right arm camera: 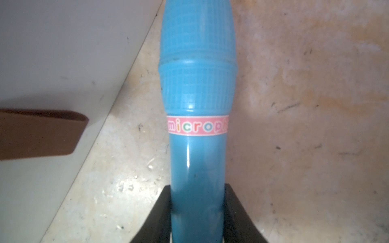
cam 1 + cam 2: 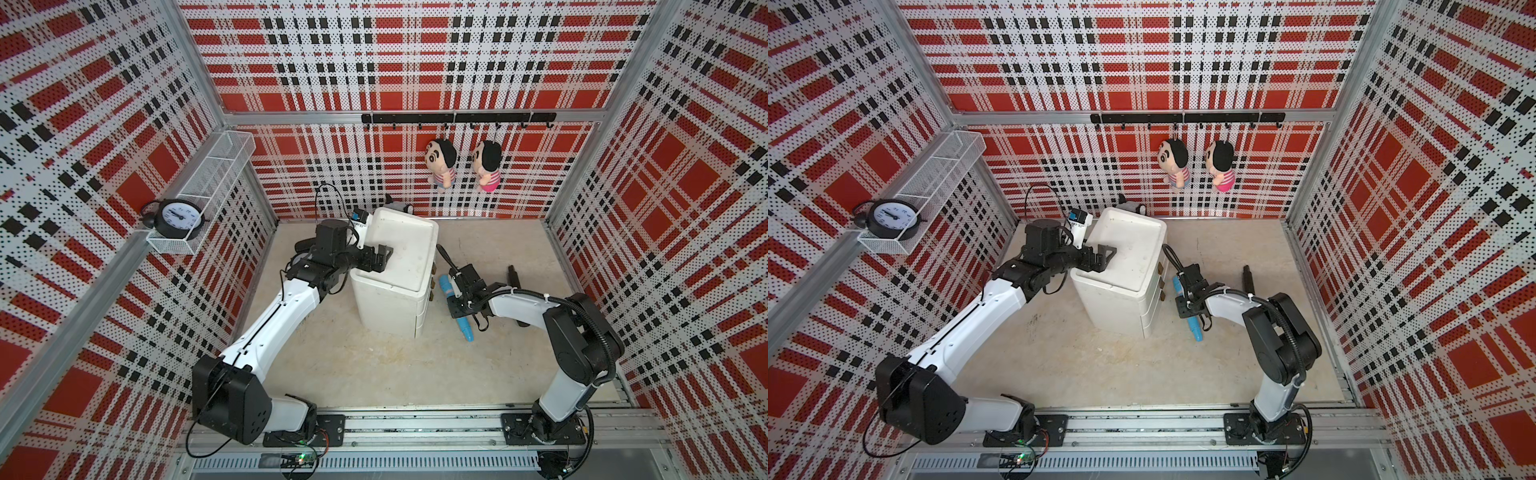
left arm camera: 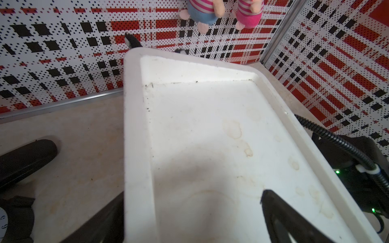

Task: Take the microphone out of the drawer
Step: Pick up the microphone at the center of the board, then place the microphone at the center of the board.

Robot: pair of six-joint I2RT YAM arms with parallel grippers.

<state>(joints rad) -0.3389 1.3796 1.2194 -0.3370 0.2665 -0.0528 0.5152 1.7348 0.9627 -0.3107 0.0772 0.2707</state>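
A blue toy microphone (image 1: 197, 84) with a pink label lies outside the drawers, low over the floor beside the white drawer cabinet (image 2: 386, 303). In both top views its head (image 2: 446, 284) and tail (image 2: 1195, 330) stick out from under my right wrist. My right gripper (image 1: 197, 187) is shut on its handle, with a finger pressed to each side. The drawer fronts with brown handles (image 1: 42, 134) look pushed in. My left gripper (image 3: 192, 192) is open and straddles the cabinet's left top rim (image 3: 136, 147). One finger is outside the rim and the other is over the top tray.
A black cylinder (image 2: 513, 276) lies on the floor right of the microphone. Another dark object (image 3: 25, 160) lies left of the cabinet. Two dolls (image 2: 440, 162) hang on the back wall. A clock (image 2: 178, 216) sits in a wire shelf at the left. A plush toy (image 2: 399, 205) lies behind the cabinet.
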